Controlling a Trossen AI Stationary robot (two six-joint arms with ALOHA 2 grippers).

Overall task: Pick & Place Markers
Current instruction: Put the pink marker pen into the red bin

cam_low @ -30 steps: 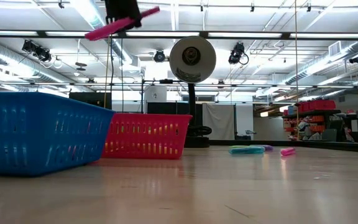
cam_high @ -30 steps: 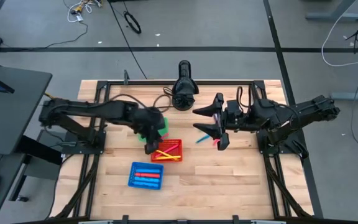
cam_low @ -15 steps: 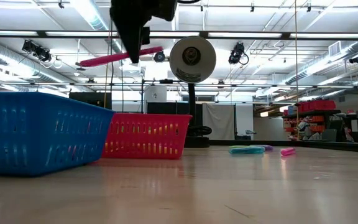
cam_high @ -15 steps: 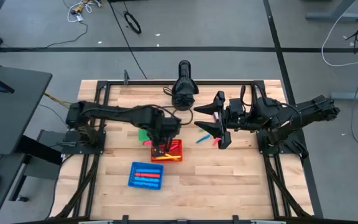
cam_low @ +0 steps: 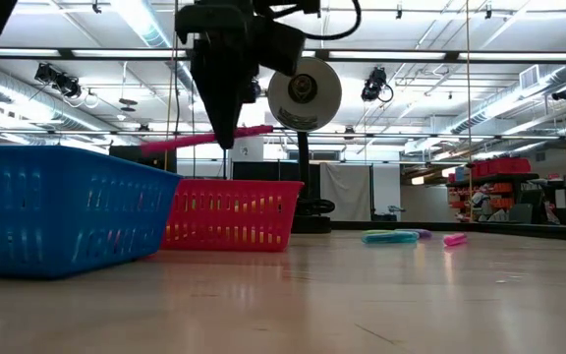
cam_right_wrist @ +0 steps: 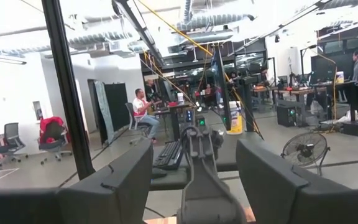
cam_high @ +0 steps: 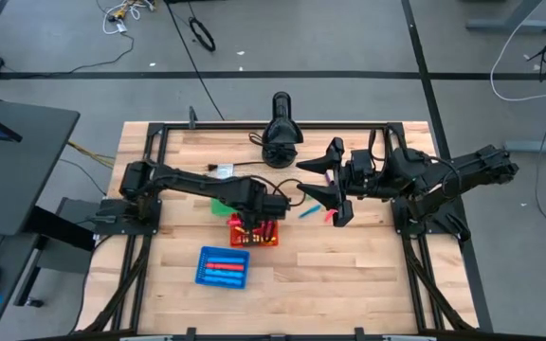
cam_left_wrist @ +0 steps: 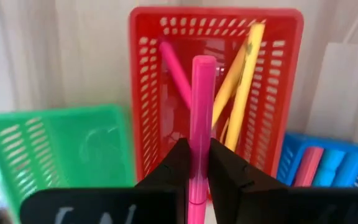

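While left gripper [cam_left_wrist: 194, 163] clamps pink marker [cam_left_wrist: 199, 118], right gripper [cam_high: 335, 194] gapes empty, wooden table [cam_high: 368, 275], workshop behind.

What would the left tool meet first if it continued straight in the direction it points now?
Probably the red basket: the left tool, shut on a pink marker, points into it, toward the yellow markers and pink marker inside. Depth is unclear.

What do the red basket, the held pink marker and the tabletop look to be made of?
Red basket: likely moulded plastic, going by its slotted lattice walls and slight sheen. Pink marker in the left claw: probably smooth plastic, uniform glossy barrel. Tabletop: looks like wood, pale planks with visible grain and seams.
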